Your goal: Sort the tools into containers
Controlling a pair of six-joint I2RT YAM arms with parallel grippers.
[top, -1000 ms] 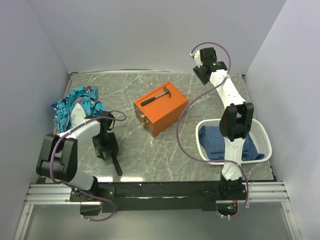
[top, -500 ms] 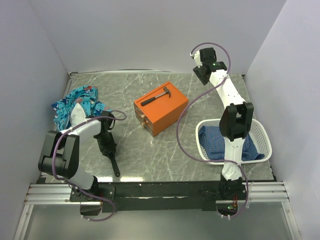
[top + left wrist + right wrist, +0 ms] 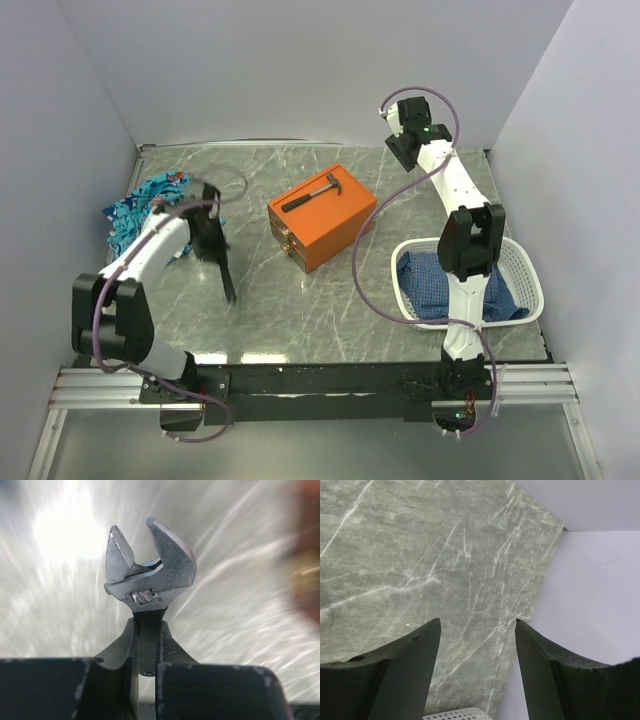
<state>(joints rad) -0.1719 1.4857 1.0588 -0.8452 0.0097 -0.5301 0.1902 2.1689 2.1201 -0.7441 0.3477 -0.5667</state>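
Note:
My left gripper [image 3: 213, 250] is shut on the neck of the adjustable wrench [image 3: 228, 285], whose black handle sticks out toward the near edge. In the left wrist view the silver wrench head [image 3: 150, 570] stands just past my left gripper [image 3: 147, 632] over blurred marble. The orange box [image 3: 322, 218] sits mid-table, to the right of the wrench. A small black-handled hammer [image 3: 313, 192] lies on its lid. My right gripper [image 3: 402, 142] hangs open at the back right, with only bare marble between the fingers of my right gripper [image 3: 477, 625]. No screwdrivers show.
A white perforated basket [image 3: 523, 266] holding blue cloth [image 3: 425, 285] stands at the right, beside the right arm. A blue patterned cloth [image 3: 145, 205] lies bunched at the left, behind the left arm. White walls close in the table at the back and both sides.
My left gripper has closed on the wrench, which lay on the table near the front edge, and carried it up and toward the back. The right arm has not moved.

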